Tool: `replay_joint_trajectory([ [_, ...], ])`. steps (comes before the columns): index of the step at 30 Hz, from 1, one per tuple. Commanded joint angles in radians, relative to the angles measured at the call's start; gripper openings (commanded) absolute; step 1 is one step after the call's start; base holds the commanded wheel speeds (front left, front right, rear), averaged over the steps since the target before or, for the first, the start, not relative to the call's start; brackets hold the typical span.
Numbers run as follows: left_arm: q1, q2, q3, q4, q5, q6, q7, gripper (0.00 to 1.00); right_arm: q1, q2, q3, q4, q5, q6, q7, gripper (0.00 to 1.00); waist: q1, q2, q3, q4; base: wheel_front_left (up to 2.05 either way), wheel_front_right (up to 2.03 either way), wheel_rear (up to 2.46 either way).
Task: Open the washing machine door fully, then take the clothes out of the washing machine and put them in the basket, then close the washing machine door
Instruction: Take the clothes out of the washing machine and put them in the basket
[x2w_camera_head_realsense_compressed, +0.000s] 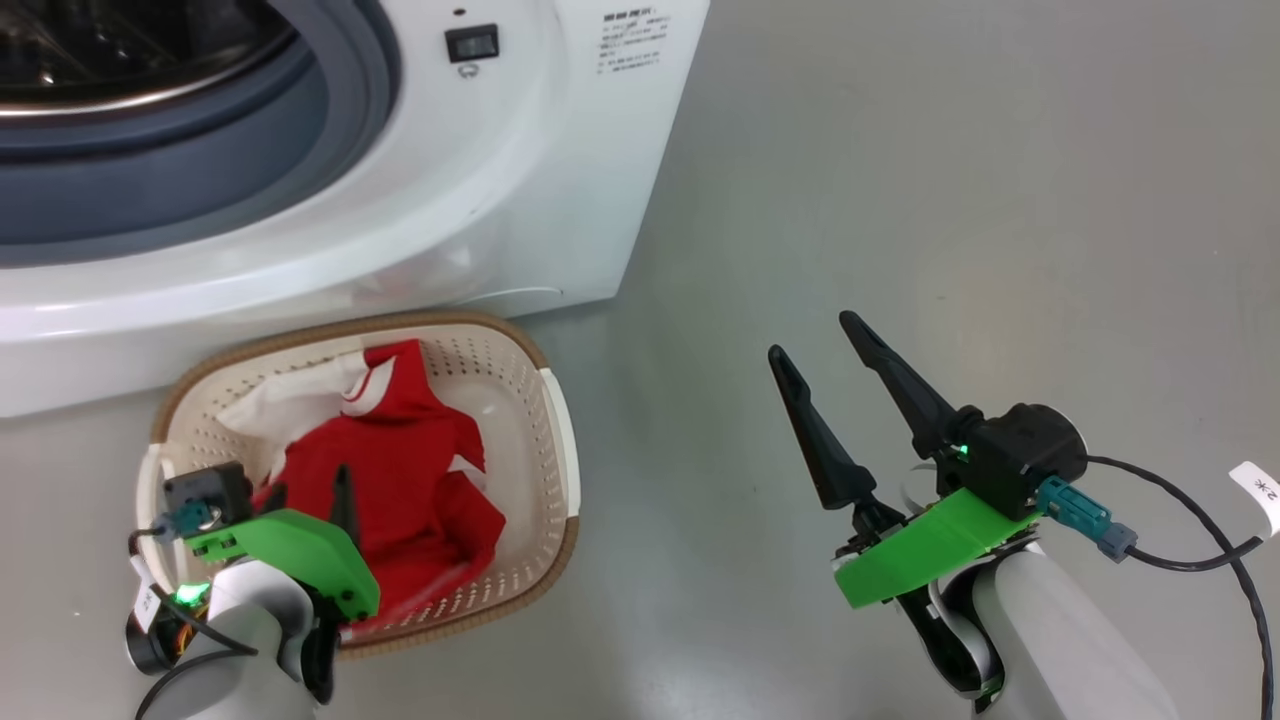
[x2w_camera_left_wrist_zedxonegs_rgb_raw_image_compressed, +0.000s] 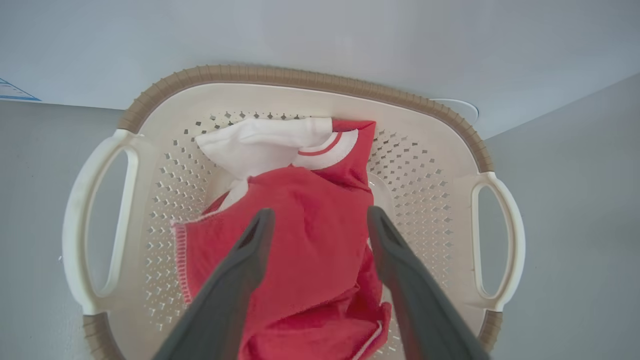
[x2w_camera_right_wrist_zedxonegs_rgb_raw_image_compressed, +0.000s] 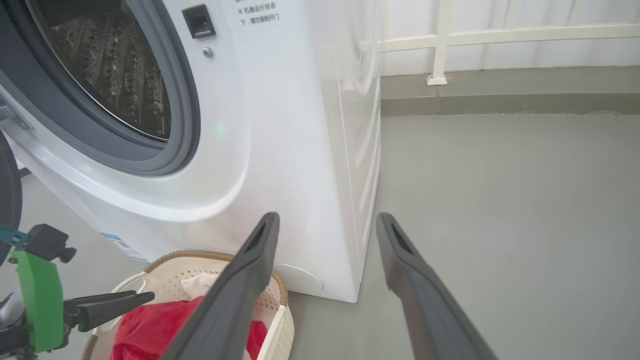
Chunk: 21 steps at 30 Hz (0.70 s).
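Where the left gripper (x2w_camera_head_realsense_compressed: 308, 497) is poised over the basket (x2w_camera_head_realsense_compressed: 450, 325), its two fingers are seen spread wide, with the red-and-white clothes (x2w_camera_head_realsense_compressed: 400, 470) lying loose beneath them and nothing pinched. The right gripper (x2w_camera_head_realsense_compressed: 815, 338) is likewise held wide and empty above the grey floor (x2w_camera_head_realsense_compressed: 900, 200), well apart from the basket. The clothes are heaped inside the basket, which is set just beside the foot of the washing machine (x2w_camera_head_realsense_compressed: 560, 200). No fabric is made out in the shown part of the steel drum (x2w_camera_right_wrist_zedxonegs_rgb_raw_image_compressed: 115, 75). The garments are judged soft, light and limp, best taken at a bunched fold if they need shifting. The door, judged stiff and hinged, would be better pushed at its rim. A dark curved edge (x2w_camera_right_wrist_zedxonegs_rgb_raw_image_compressed: 7, 190) in the right wrist view may be it, though this cannot be confirmed.
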Motion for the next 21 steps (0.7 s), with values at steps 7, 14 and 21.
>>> replay_joint_trajectory([
  [7,0.041,0.023,0.030,-0.048,-0.012,-0.024,-0.020,1.00,0.022,0.003,0.003,-0.005,-0.006,0.006,-0.006,1.00,0.0000,0.0000,-0.079,0.038,0.00,0.00,0.00],
  [14,0.109,0.026,0.058,-0.242,0.027,-0.016,-0.021,1.00,0.044,0.000,-0.018,0.015,-0.014,0.006,-0.006,1.00,0.0000,0.0000,-0.141,0.066,0.00,0.00,0.00],
  [21,0.185,0.023,0.075,-0.424,0.101,0.008,-0.021,1.00,0.057,-0.005,-0.029,0.024,-0.021,0.006,-0.006,1.00,0.0000,0.0000,-0.185,0.084,0.00,0.00,0.00],
])
